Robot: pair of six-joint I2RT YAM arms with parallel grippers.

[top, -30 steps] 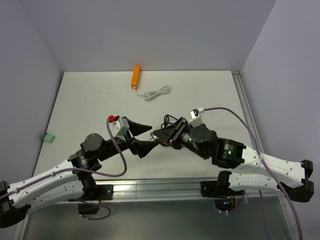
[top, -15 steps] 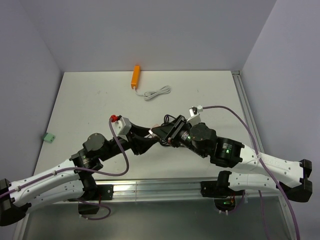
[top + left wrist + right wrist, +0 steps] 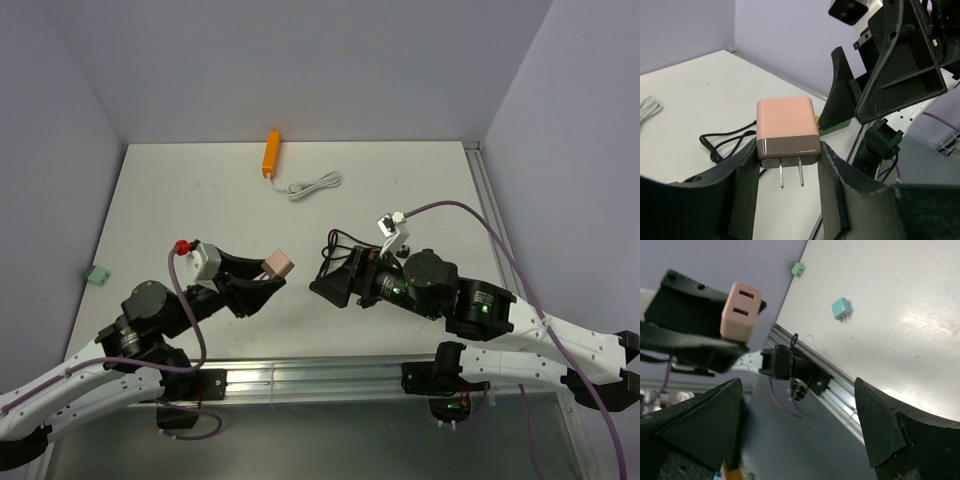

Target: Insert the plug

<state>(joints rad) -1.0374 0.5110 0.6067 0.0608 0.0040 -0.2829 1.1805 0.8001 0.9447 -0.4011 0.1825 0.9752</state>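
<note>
- Purple-grey walls stand around a white bench.
- Two white and black arms reach in from the near side: the left arm and the right arm. Both are cut off at the bottom corners of the top view.
- The left hand is up in the air over the bench. Its two fingers press on the sides of the plug and hold it tight.
- The right hand is spread wide with nothing in it. It faces the plug across a gap and does not touch it.
- An orange box lies at the far edge of the bench, well apart from both hands. I cannot tell if it has holes for the plug.
- A white cord lies curled up just beside the box.
- A black cord lies on the bench by the right hand, partly hidden under it.
- The plug is pink with a brown band. Its two metal pins point back at the left wrist, and its far end has two dark slots.
- A small green block sits by the left wall.
- A small blue-green block lies on the bench and shows only in the right wrist view.
</note>
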